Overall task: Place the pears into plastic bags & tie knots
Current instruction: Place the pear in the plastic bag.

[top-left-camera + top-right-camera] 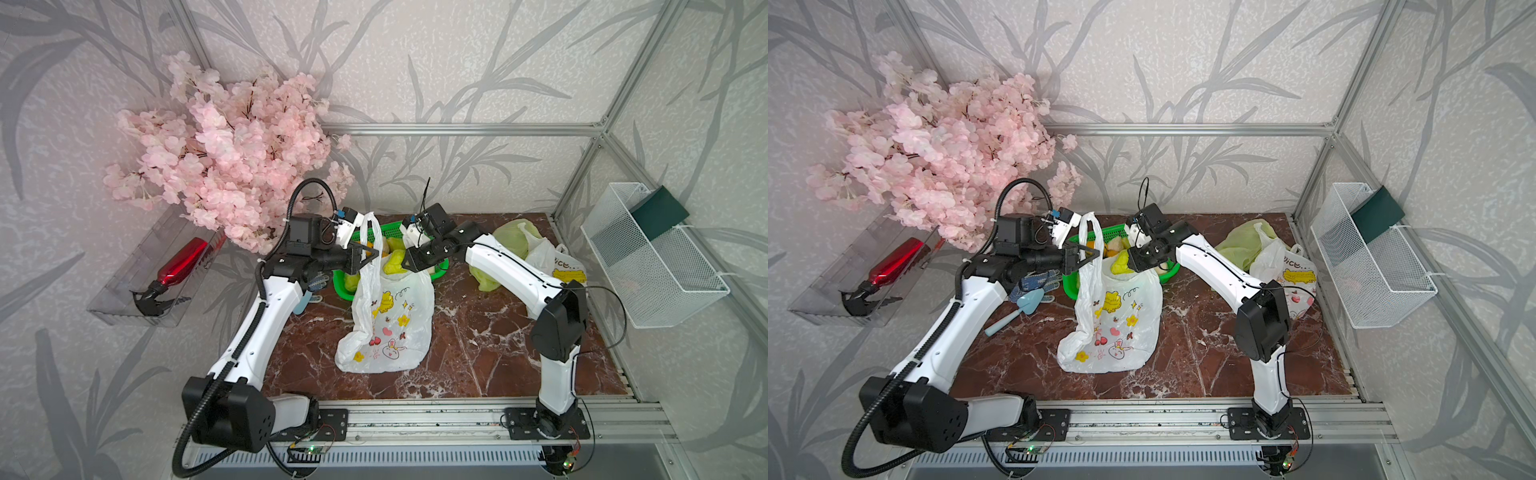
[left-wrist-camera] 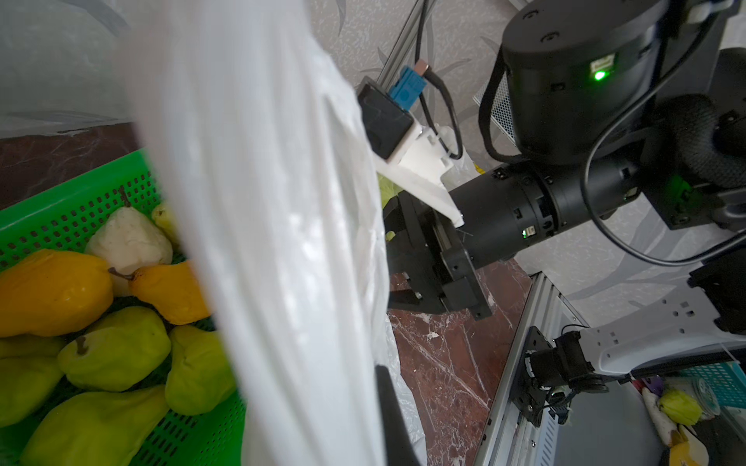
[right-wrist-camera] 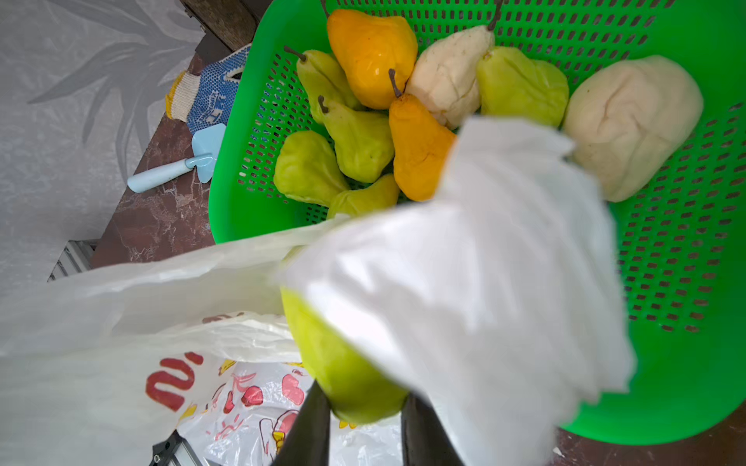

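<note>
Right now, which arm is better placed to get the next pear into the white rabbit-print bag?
Right. The right gripper grips a green pear at the mouth of the white bag. The left gripper is shut on the bag's handle, holding it up.

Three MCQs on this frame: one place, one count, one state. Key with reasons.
1. From the robot, the green basket sits where relative to the raised white bag? A behind it; B in front; C inside it.
2. Orange-yellow pears in the basket? A one; B two; C four.
3. The right gripper is: A open, empty; B shut on a green pear; C shut on nothing.
Key: 1A, both top views show it beyond the bag; 2B, the right wrist view shows two; 3B, its fingers pinch the pear above the bag.
</note>
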Controlling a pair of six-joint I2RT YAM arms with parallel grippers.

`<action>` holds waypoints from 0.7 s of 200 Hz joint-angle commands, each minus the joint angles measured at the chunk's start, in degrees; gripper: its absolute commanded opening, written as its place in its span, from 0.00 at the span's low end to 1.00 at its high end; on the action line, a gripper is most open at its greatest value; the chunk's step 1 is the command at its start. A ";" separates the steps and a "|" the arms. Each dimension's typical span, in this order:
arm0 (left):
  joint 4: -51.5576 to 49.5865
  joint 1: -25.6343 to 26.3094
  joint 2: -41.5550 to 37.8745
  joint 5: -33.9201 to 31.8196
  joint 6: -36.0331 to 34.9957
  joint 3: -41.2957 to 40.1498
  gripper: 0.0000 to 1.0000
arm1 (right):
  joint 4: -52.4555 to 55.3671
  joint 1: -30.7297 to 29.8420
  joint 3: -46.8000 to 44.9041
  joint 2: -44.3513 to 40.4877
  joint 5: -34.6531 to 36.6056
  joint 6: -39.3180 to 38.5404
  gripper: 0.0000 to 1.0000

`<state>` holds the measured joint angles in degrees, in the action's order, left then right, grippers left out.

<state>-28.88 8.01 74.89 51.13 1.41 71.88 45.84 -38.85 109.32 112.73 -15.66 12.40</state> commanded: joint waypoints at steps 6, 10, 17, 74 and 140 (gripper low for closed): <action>-1.50 0.43 2.14 2.72 -4.19 3.14 0.00 | 6.20 -2.08 8.65 4.77 -5.21 -6.05 0.19; -1.74 0.30 2.40 2.47 -4.82 3.55 0.00 | 8.60 -2.35 11.01 6.12 -6.62 -7.51 0.19; -2.00 0.06 2.87 2.13 -5.73 4.34 0.00 | 12.98 -2.46 14.69 8.10 -9.18 -9.94 0.19; 1.34 -1.42 3.56 7.27 -11.69 6.28 0.00 | 13.45 -2.82 9.86 6.11 -24.13 -19.34 0.20; 4.51 -3.84 1.62 -3.79 -6.26 1.74 0.00 | 17.06 -2.27 16.85 6.66 -18.90 -14.57 0.76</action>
<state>-26.09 5.74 78.78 53.89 -6.87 76.12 60.71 -41.63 122.61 121.38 -35.77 -3.70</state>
